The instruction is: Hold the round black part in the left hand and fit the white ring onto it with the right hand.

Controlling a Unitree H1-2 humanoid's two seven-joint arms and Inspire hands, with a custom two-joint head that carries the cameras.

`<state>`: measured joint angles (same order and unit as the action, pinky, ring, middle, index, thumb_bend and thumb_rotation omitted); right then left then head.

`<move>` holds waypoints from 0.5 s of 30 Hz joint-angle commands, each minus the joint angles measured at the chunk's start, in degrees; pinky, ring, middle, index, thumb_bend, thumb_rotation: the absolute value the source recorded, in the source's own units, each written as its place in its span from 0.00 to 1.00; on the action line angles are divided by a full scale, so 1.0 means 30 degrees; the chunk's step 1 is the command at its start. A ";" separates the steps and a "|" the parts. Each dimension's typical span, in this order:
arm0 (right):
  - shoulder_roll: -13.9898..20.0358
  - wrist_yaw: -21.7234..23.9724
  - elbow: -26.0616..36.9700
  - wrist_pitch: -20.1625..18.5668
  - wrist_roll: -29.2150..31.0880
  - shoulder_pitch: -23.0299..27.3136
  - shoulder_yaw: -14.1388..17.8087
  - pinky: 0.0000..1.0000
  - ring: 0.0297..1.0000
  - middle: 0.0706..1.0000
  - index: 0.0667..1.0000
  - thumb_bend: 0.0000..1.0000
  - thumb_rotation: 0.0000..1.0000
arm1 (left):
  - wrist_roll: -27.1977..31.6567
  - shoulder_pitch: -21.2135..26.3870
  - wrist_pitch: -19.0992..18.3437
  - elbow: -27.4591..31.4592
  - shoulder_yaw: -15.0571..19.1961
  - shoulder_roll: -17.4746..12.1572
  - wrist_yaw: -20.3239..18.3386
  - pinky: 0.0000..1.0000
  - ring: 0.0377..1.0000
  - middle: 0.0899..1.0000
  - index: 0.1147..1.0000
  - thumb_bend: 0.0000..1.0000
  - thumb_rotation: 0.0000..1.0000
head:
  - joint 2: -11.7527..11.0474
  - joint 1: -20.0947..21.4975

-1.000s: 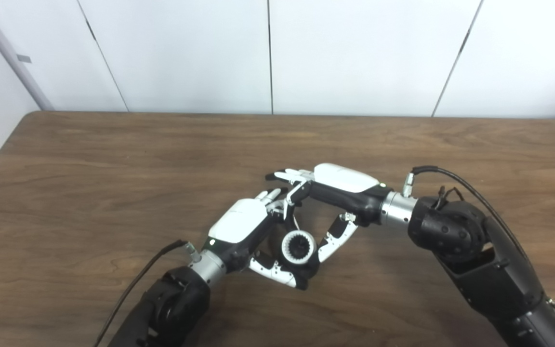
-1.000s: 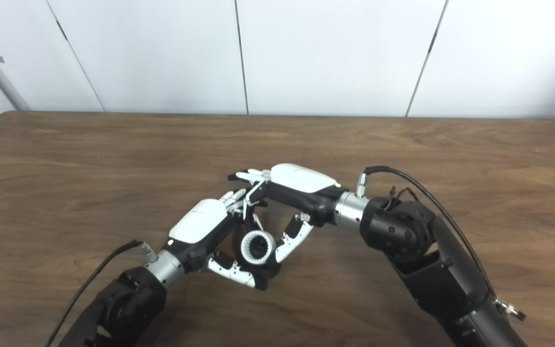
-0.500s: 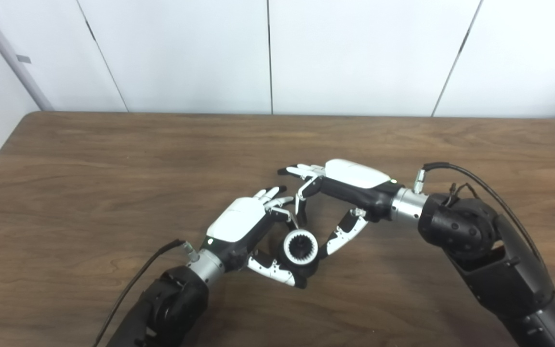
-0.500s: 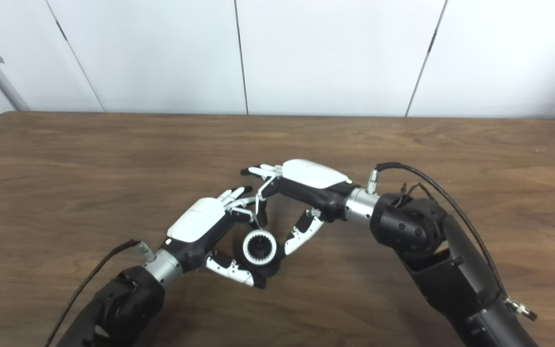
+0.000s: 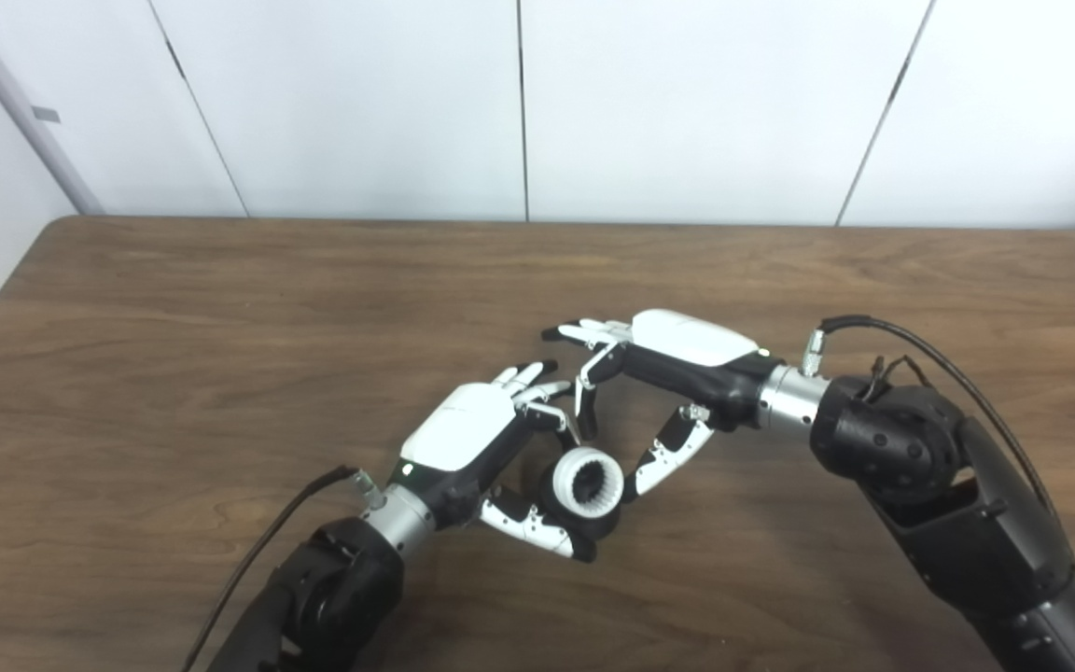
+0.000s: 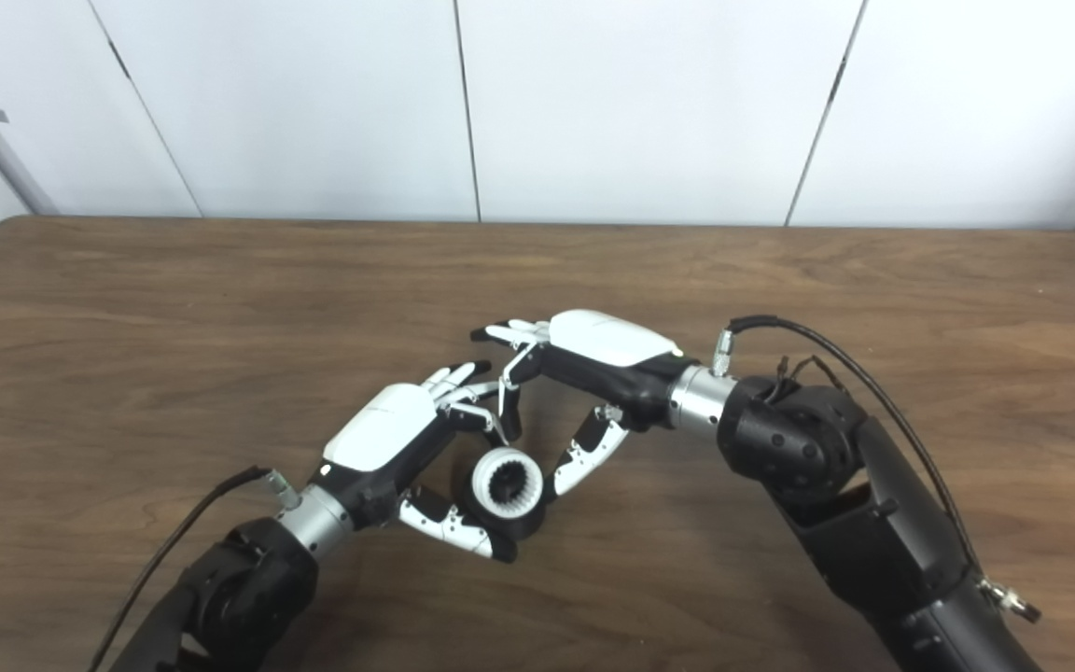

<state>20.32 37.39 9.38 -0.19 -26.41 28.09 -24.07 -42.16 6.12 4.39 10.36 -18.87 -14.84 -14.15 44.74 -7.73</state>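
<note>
White ring on black part in left hand; right hand part shut, thumb and finger at the ring.

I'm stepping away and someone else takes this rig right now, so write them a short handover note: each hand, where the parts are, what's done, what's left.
Left hand: shut on the black part, held low over the table.
Right hand: part shut, thumb and finger at the ring; contact unclear.
White ring: sitting on the black part, toothed bore facing up, a bit tilted.
Done: part held, ring placed on it.
Left: confirm the ring is fully seated, which I cannot tell from here; press it down if not, then back the right hand away.
</note>
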 commanded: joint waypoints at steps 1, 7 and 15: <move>-0.0171 -0.0430 0.0374 0.0320 0.0218 0.0432 0.0155 1.00 1.00 0.98 0.44 0.52 0.13 | 0.0378 0.0390 0.0234 0.0632 0.0041 0.0125 0.0205 1.00 1.00 0.89 0.41 0.52 0.05 | 0.0020 -0.0005; -0.0073 -0.0343 0.0367 0.0329 0.0122 0.0499 0.0207 1.00 1.00 0.98 0.44 0.52 0.13 | 0.0304 0.0386 0.0278 0.0614 0.0034 0.0122 0.0181 1.00 1.00 0.88 0.41 0.52 0.05 | -0.0056 0.0022; -0.0185 -0.0350 0.0413 0.0230 0.0194 0.0542 0.0239 1.00 1.00 0.98 0.44 0.52 0.13 | 0.0210 0.0422 0.0297 0.0557 -0.0017 0.0183 0.0217 1.00 1.00 0.88 0.41 0.52 0.05 | -0.0101 -0.0014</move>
<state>20.21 37.38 9.36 -0.12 -26.44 27.63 -24.03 -42.18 6.12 4.43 10.34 -18.90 -14.83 -14.52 44.39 -7.73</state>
